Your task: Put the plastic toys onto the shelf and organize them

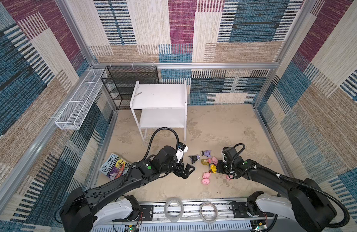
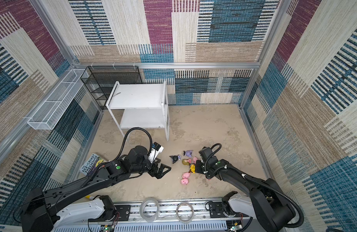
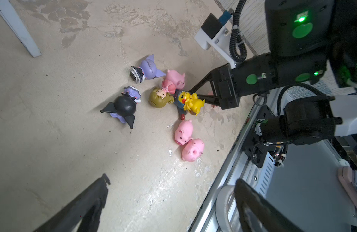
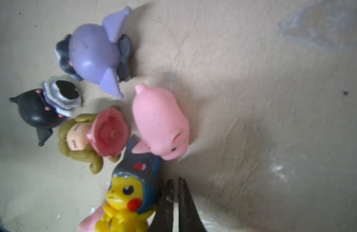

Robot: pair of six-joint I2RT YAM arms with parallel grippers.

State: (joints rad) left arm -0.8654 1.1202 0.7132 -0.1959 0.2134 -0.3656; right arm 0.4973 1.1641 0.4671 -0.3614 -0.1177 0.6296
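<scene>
Left wrist view: small glossy plastic toys (image 1: 205,181) sit in a loose cluster on the mottled beige tabletop (image 3: 53,124).

- Yellow figure in a blue-grey hood (image 3: 190,102), with a red cheek spot, is at the cluster's middle.
- Blond doll in a pink dress (image 3: 160,96) touches it, lying face up with its eyes drawn shut.
- Black round-headed figure with pointed ears and a lilac body (image 3: 123,106) is tipped over just beside the doll.
- Lilac-headed figure in a dark frilled dress (image 3: 148,68) lies on its side near that one.
- First pink pig (image 3: 175,78) lies against the doll's skirt.
- Second pink pig (image 3: 183,131) and third pink pig (image 3: 192,149) touch each other on the near side of the cluster.
- Fourth pink pig (image 1: 229,177) is mostly hidden under the right arm.

Right gripper (image 4: 176,181): fingers pressed together with nothing visible between them, tips just beside the yellow figure's hood.

Left gripper (image 1: 190,172): jaws spread wide, near the cluster, apart from every toy.

White two-tier flat-board shelf on thin white legs (image 1: 159,96) stands at the far side of the tabletop in both top views, well apart from the toys.
</scene>
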